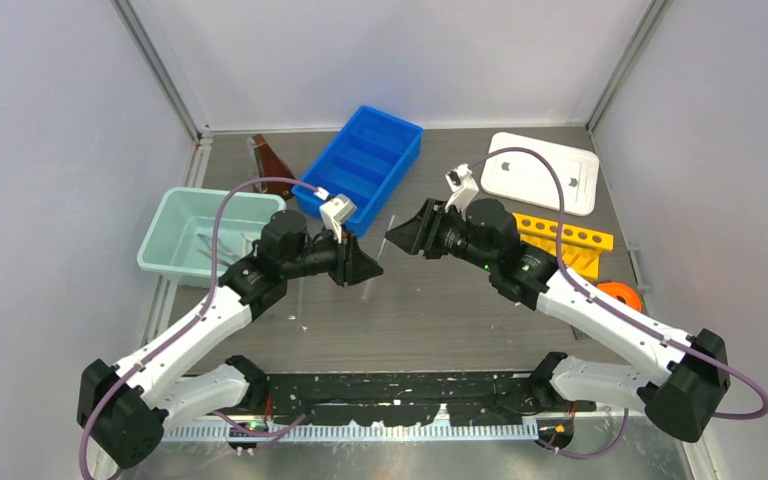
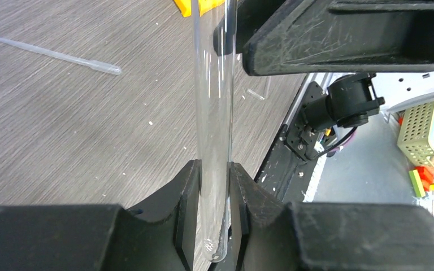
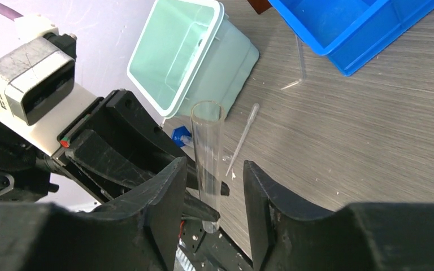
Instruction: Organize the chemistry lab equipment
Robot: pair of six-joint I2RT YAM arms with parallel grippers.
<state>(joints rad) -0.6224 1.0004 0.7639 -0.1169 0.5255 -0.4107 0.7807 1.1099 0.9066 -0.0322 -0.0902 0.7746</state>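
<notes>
One mint-green bin (image 1: 175, 225) sits at the table's (image 1: 440, 320) left. Beside it, the left gripper (image 2: 215, 189) is clenched on the rounded bottom end of one clear glass tube (image 2: 212, 113), held above the table's middle. The right gripper (image 3: 215, 169) stands released, its jaws apart on either side of the same tube. Three thin clear pipettes (image 3: 242, 137) lie loose on the table, and one blue-capped tube (image 3: 179, 135) lies by the bin. Farther right are one blue tray (image 1: 360, 165), one yellow holed rack (image 1: 565, 243), one white lid (image 1: 542, 172) and one orange roll (image 1: 620, 294).
</notes>
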